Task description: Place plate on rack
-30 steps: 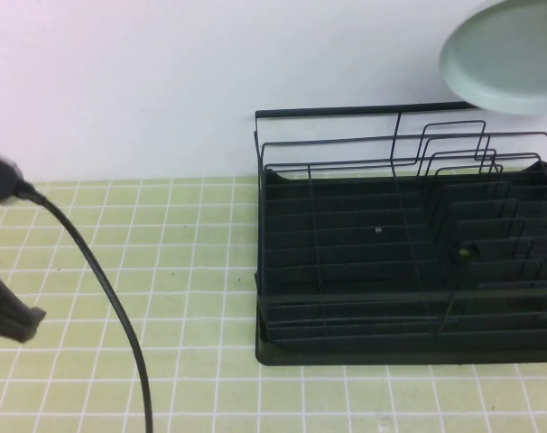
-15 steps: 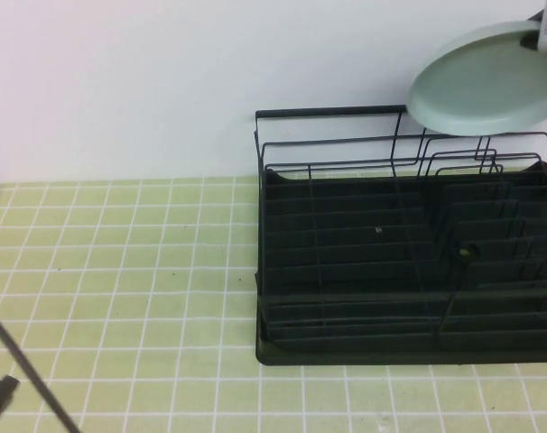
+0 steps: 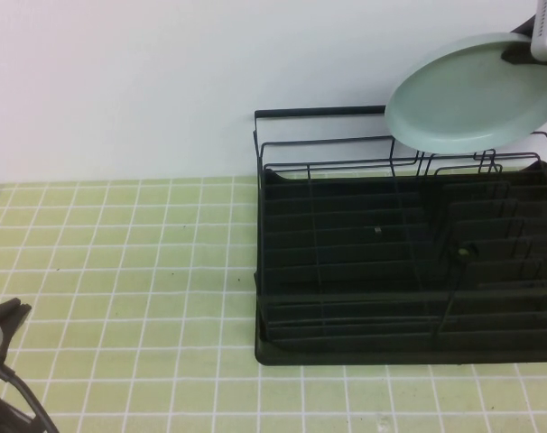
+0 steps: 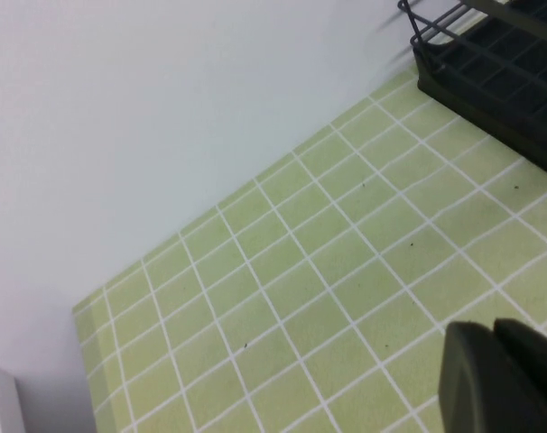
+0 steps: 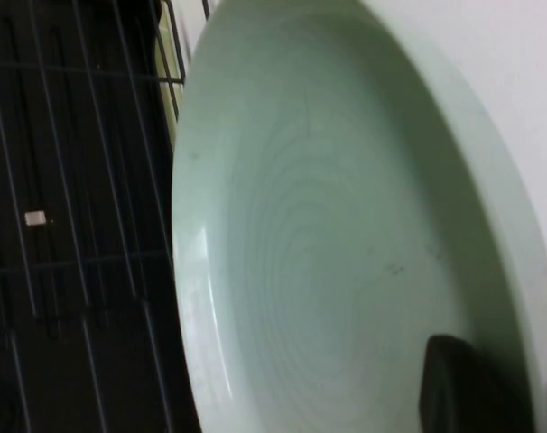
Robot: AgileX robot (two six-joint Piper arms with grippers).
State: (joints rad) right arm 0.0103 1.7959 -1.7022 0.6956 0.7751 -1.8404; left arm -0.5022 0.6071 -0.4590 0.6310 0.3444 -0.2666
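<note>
Standing here, I find no word, brand or number to read anywhere, and the small pale tag [image 3: 377, 231] lying inside the black rack [image 3: 346, 352] shows no legible lettering.

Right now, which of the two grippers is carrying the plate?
The right gripper, shut on the pale green plate above the black rack, at its far right. The left gripper is shut and empty, low over the tiled table, near left.
</note>
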